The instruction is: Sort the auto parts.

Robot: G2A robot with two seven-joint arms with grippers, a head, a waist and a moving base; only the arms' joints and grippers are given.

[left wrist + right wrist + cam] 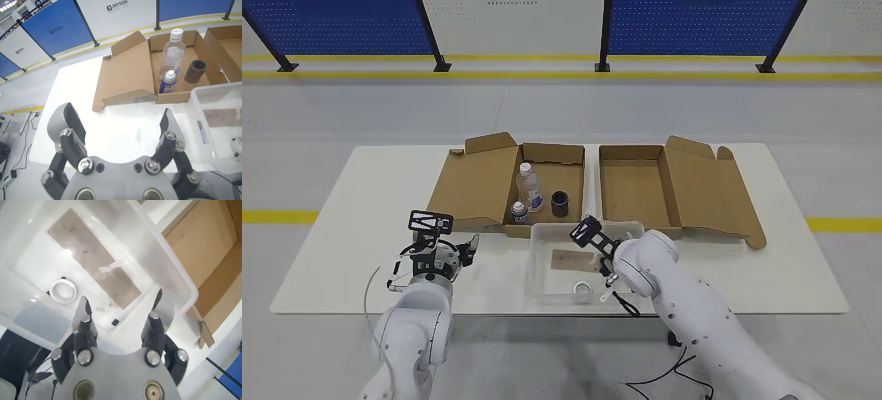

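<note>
A clear plastic bin [540, 272] stands at the table's front middle, with a silver metal ring [582, 291] [63, 291] lying in it. Behind it, the left cardboard box [482, 185] holds a clear water bottle [173, 55], a blue spray can [168, 82] and a dark metal cylinder [195, 71], all upright. My left gripper [117, 109] is open and empty over bare table left of the bin. My right gripper [122, 296] is open and empty above the bin's corner nearest the right box, with the ring off to one side of its fingers.
The right cardboard box [632, 190] [198, 247] lies open with nothing in it, its lid flap spread to the right. A brown sheet [94, 258] shows at the bin's floor, and a small black square [115, 322] lies near its corner. Bare white table surrounds the left gripper.
</note>
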